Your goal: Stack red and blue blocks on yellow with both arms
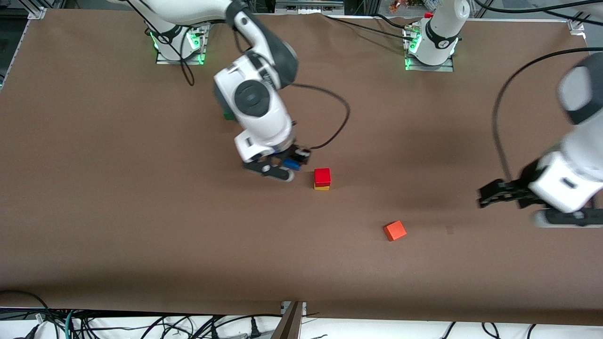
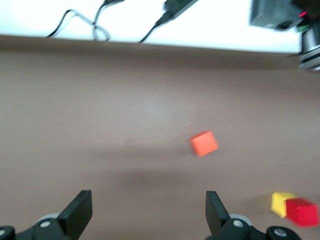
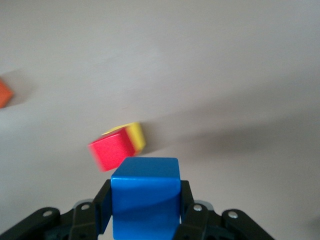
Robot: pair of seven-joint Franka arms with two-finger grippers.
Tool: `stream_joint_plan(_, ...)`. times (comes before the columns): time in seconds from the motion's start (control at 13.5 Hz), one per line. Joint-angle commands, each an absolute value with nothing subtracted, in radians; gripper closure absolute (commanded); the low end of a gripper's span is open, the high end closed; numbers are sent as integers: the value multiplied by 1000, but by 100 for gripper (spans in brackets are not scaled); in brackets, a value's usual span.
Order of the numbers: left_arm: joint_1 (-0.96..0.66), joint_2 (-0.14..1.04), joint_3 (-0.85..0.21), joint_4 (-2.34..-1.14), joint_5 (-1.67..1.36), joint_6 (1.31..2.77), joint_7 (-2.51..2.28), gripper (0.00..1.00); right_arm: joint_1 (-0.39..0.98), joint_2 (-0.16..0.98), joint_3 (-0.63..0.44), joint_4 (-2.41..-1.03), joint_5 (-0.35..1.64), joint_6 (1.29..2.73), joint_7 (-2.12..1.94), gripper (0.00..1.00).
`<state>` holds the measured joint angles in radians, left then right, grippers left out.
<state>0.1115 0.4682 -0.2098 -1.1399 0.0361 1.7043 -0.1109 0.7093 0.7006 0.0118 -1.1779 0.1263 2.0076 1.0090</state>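
Carrying the blue block (image 3: 145,192) in my right hand (image 1: 282,167), I have it clamped between both fingers, up off the bench (image 1: 118,212). The red block (image 1: 322,176) already sits on the yellow block (image 1: 321,188) near the middle of the bench, and that pair is what the next move turns on. From the front view the stack lies just beside my right hand, toward the left arm's end of the bench. In the right wrist view the red top face shows just past the blue block's leading edge, so I judge a short sideways carry and a move down should bring blue over red.

My left hand (image 1: 499,194) hangs wide open and holds nothing, over the bench well apart from the stack at its own end; that arm is moving. The right arm is plainly the nearer one.

An orange cube (image 1: 395,230) lies nearer the front camera than the stack, between it and the left hand, out of my path. A green cube (image 1: 228,116) peeks out from under the right arm.
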Motion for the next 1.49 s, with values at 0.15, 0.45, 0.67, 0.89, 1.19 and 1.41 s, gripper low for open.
stream_joint_plan(0.15, 176, 413, -209, -1166, 38, 1511, -72, 0, 787, 825, -5, -1101, 42, 2183, 1031, 53)
stream_joint_plan(0.45, 172, 302, -203, -1264, 51, 1499, -75, 0, 811, 868, -3, -1057, -34, 2168, 1028, 53)
stream_joint_plan(0.67, 179, 226, -195, -1368, 52, 1497, -72, 0, 821, 880, -2, -1057, -84, 2158, 1017, 53)
stream_joint_plan(0.89, 173, 170, -193, -1454, 52, 1502, -72, 0, 821, 890, -2, -1057, -98, 2158, 1009, 52)
stream_joint_plan(1.19, 181, 196, -196, -1436, 52, 1499, -71, 0, 821, 894, -2, -1057, -100, 2158, 1006, 51)
stream_joint_plan(1.41, 181, 199, -196, -1434, 52, 1499, -71, 0, 821, 902, -2, -1057, -100, 2177, 1002, 47)
